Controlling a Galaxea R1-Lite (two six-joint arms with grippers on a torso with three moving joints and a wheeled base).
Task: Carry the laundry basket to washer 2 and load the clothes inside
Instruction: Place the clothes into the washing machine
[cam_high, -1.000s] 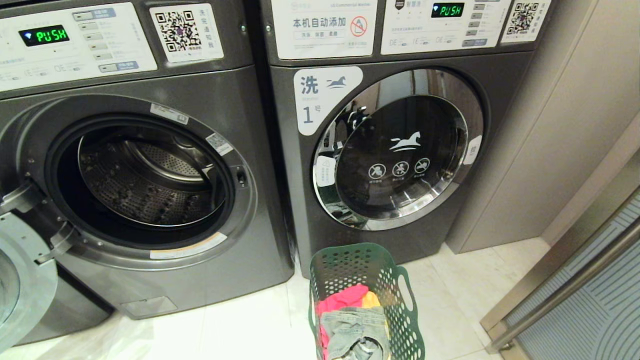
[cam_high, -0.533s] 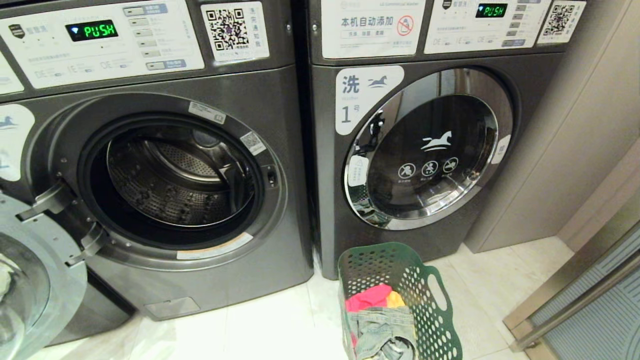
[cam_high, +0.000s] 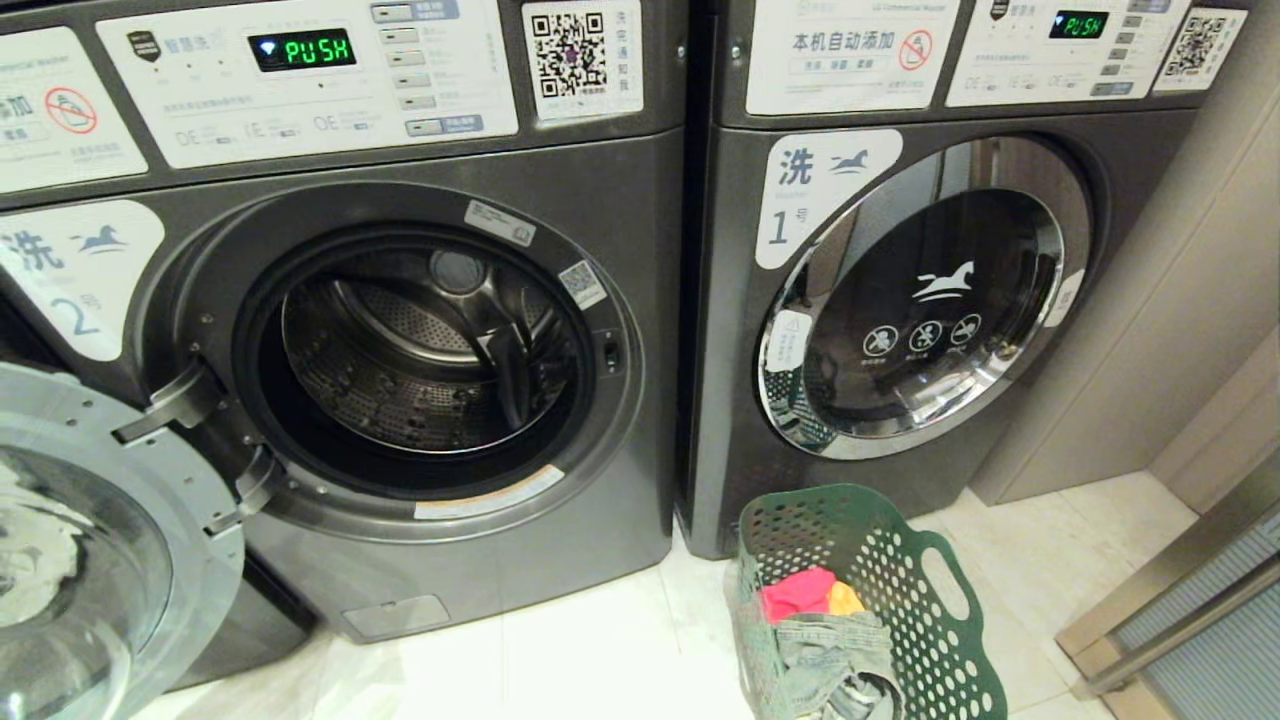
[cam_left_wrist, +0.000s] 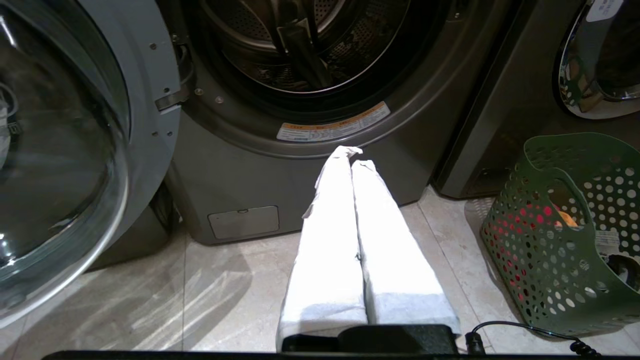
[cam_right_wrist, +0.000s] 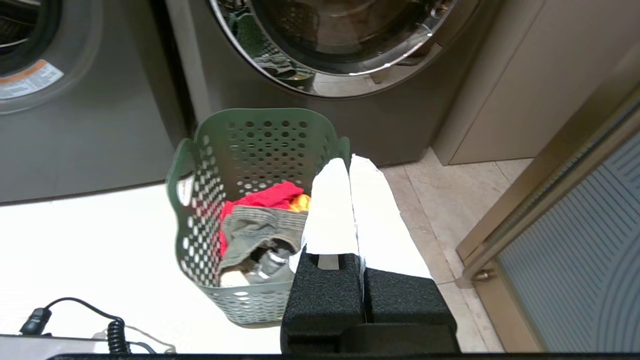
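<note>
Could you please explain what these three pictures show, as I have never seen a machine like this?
They come from a wheeled robot with two arms in a laundry room. The wide picture is from a camera on its head, looking down at two dark grey washers. washer 2 has its door swung open and its drum looks empty; washer 1 beside it is closed. On the floor in front of washer 1 stands the laundry basket, holding the clothes: red, yellow and denim. The other two pictures come from cameras on each wrist, looking along the white fingers. The left gripper points at washer 2's base; the right gripper hangs above the basket. Both are shut and hold nothing.
</note>
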